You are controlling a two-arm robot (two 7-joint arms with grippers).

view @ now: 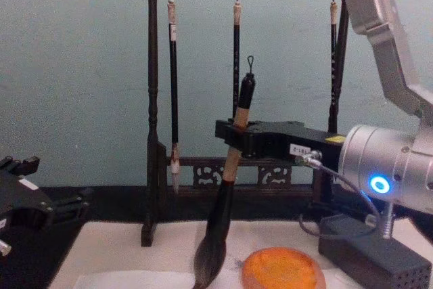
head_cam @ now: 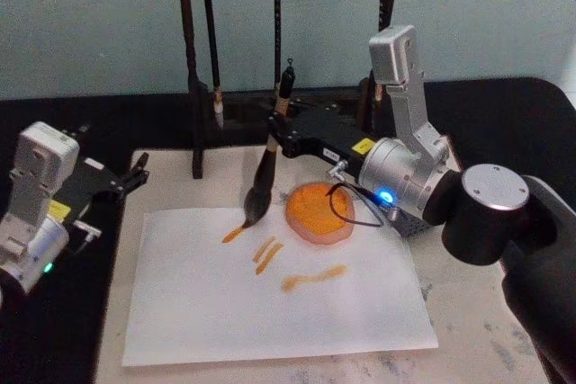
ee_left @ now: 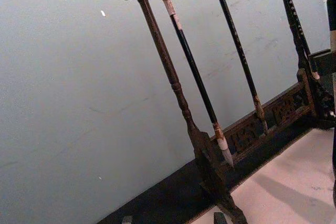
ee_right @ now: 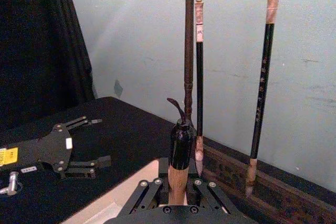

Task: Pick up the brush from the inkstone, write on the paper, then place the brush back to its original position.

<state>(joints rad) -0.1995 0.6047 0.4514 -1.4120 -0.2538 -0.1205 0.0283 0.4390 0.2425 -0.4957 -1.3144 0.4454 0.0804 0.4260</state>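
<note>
- One brush (head_cam: 261, 182) clamped in right gripper (head_cam: 274, 130), tip on one paper (head_cam: 270, 321) beside one inkstone (head_cam: 319, 213).
- Four orange strokes (head_cam: 313, 278); three thin brushes (view: 174, 86) hanging.
- Left gripper (head_cam: 135, 174) parted over black desk (head_cam: 504, 123); cream mat (head_cam: 166, 177), pale wall (head_cam: 90, 24).

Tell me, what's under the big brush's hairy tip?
The right gripper holds the brush over the white paper; an orange stroke starts at its tip. The tuft hides the spot right beneath.
</note>
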